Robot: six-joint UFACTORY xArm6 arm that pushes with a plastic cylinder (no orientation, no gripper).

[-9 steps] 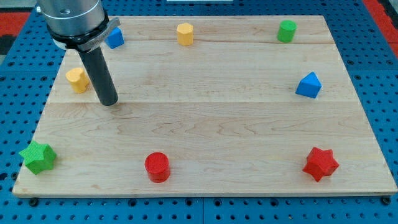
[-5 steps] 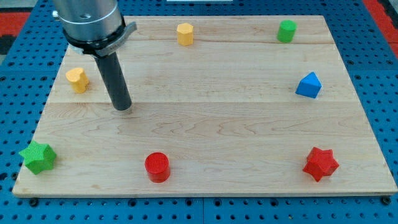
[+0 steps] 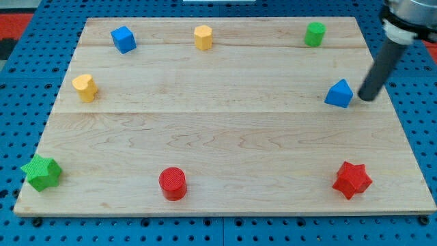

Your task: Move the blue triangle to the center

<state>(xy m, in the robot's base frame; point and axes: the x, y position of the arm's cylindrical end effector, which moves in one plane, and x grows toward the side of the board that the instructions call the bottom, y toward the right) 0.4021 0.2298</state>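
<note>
The blue triangle (image 3: pixel 339 93) sits on the wooden board (image 3: pixel 225 137) near its right edge, above mid-height. My tip (image 3: pixel 367 98) rests on the board just to the right of the blue triangle, very close to it, with a thin gap or light contact. The dark rod leans up toward the view's top right corner.
A blue cube (image 3: pixel 123 39), a yellow block (image 3: pixel 203 37) and a green cylinder (image 3: pixel 315 33) stand along the top. A yellow block (image 3: pixel 85 87) is at left. A green star (image 3: pixel 41 172), red cylinder (image 3: pixel 173 183) and red star (image 3: pixel 352 180) stand along the bottom.
The rod has moved from the board's left side, near the yellow block, across to the right edge beside the blue triangle. No block has moved.
</note>
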